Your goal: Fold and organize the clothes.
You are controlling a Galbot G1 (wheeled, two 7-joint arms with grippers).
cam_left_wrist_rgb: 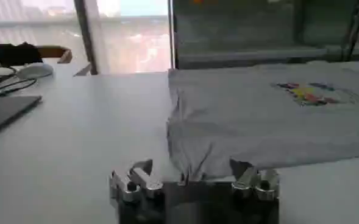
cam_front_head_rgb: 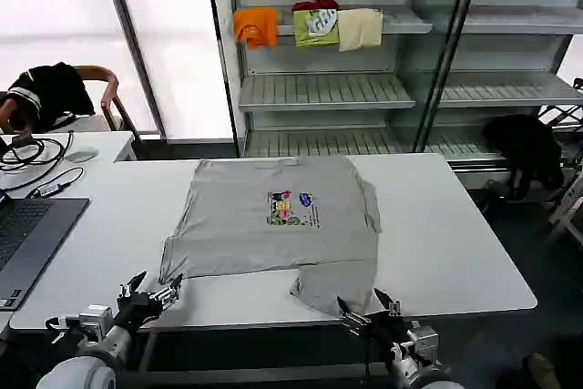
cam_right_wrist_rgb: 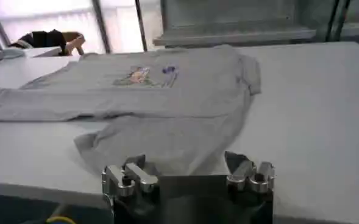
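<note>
Lying partly folded, shirt (cam_front_head_rgb: 278, 225) faces two spread pincers.

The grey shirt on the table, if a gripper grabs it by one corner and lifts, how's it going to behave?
The grey shirt would probably sag and drape: it lies flat with soft wrinkles, and one corner is already folded over near the right gripper. It looks thin, so likely light. On the smooth white table it may slide and bunch rather than stay put.
</note>
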